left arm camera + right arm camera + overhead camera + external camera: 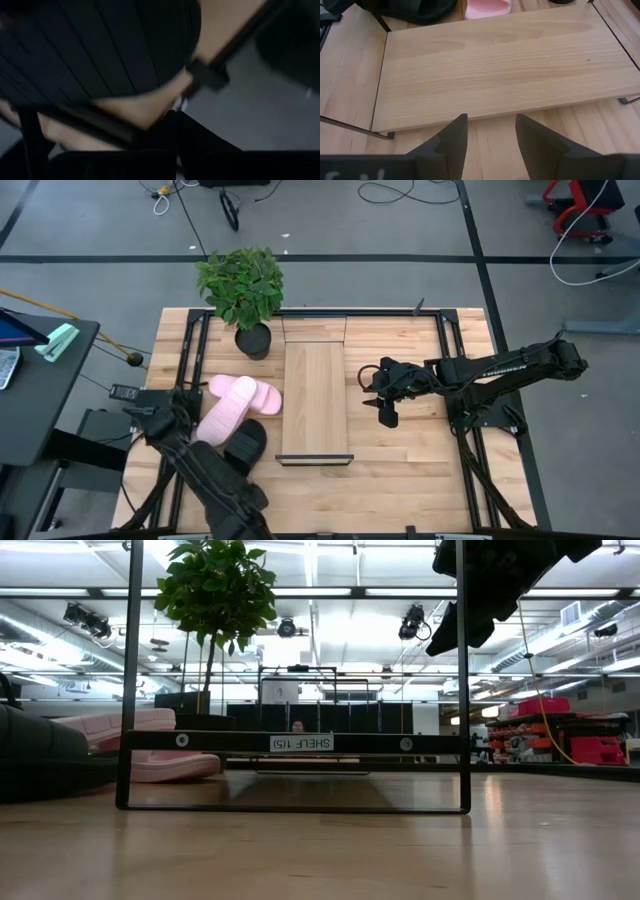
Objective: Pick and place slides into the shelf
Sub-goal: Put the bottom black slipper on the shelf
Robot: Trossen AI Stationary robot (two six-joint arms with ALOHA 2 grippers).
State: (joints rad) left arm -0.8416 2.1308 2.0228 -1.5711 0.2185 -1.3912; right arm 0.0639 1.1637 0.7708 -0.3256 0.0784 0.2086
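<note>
Left fingers point(232, 452) shut on nothing, right fingers point(490, 135) apart above table beside shelf point(314, 395)

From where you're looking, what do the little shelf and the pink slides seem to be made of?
The shelf looks like a pale wood board, grain lines showing, matte, in a thin black frame, probably painted metal. The pink slides look like soft moulded foam or rubber, matte with rounded edges; I can't tell which.
</note>
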